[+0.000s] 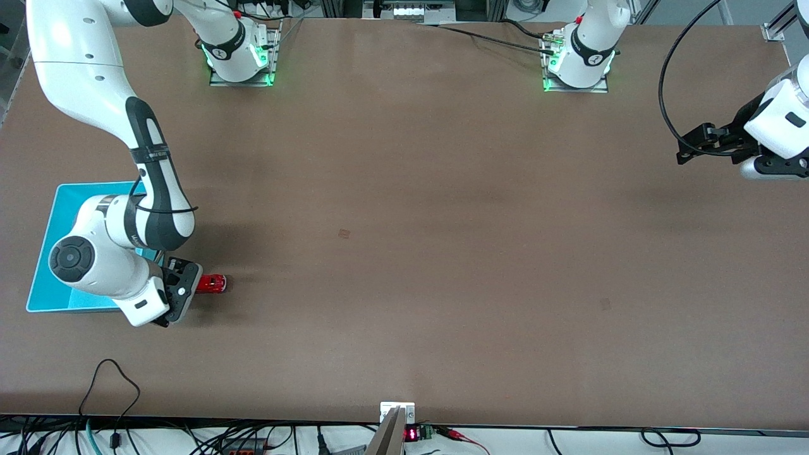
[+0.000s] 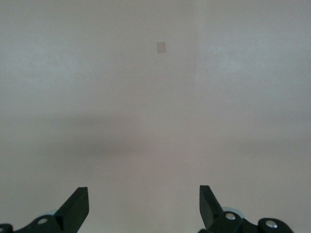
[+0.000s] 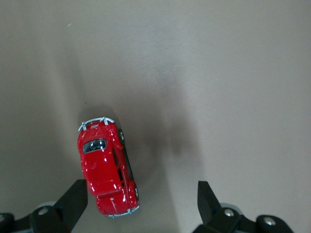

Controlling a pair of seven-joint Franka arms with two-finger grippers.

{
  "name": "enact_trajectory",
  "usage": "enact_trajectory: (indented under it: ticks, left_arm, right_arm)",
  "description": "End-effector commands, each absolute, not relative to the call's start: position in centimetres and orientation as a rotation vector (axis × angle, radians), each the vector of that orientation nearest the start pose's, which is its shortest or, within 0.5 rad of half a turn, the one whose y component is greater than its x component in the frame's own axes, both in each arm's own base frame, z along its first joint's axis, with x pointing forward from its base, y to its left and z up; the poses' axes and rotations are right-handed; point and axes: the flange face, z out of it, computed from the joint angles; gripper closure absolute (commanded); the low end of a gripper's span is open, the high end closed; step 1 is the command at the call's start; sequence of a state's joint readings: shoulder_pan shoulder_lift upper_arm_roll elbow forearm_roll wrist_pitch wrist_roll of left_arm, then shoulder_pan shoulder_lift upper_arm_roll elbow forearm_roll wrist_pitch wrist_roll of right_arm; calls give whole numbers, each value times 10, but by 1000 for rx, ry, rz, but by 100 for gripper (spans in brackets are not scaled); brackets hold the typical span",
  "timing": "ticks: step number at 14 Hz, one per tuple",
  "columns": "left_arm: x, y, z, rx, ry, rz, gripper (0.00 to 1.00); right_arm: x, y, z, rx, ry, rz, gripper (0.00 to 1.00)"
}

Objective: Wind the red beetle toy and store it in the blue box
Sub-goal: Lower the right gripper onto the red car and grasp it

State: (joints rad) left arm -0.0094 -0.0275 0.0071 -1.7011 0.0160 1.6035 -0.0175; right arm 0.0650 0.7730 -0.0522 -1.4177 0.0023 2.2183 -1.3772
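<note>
The right tool point(image 3: 138, 204) hangs low over the tabletop point(image 1: 404, 253), fingers apart. The red beetle toy point(image 3: 107, 167) lies off-centre, close by one fingertip point(image 3: 73, 199), its long axis running away from the tool. Only the front view shows the blue box point(image 1: 60, 215) just beside it. The left tool point(image 2: 144, 206) waits well apart, fingers spread, over bare tabletop.

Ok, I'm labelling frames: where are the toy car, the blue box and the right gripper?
toy car point(image 3: 107, 167): right wrist view, on its red roof.
blue box point(image 1: 57, 218): front view, on its bare inner floor.
right gripper point(image 3: 141, 196): right wrist view, midway between its open fingertips.
</note>
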Motion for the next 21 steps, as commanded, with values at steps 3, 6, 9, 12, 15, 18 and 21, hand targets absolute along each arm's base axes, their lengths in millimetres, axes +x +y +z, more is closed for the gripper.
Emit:
enact_trajectory:
  ticks: [3,6,9,12,15,18,21]
  left_arm:
    - [546,-2,587,-3131,-28,118,0]
    - [546,-1,587,-3131,-31,118,0]
    - [546,-1,587,-3131,-28,115,0]
    - [546,0,587,-3133,-26,115,0]
    - [546,0,587,-3133,-26,115,0]
    - [546,0,587,-3133,-24,118,0]
    - [546,1,587,-3133,-26,115,0]
  right_arm:
    - [733,19,236,-2333,-2151,10,0]
    - [730,22,227,-2312,-2155,28,0]
    - [725,23,216,-2280,-2167,51,0]
    - [723,22,203,-2262,-2170,71,0]
    - [717,22,190,-2253,-2149,99,0]
    - [715,20,186,-2250,-2143,108,0]
    - [714,25,185,-2242,-2148,113,29]
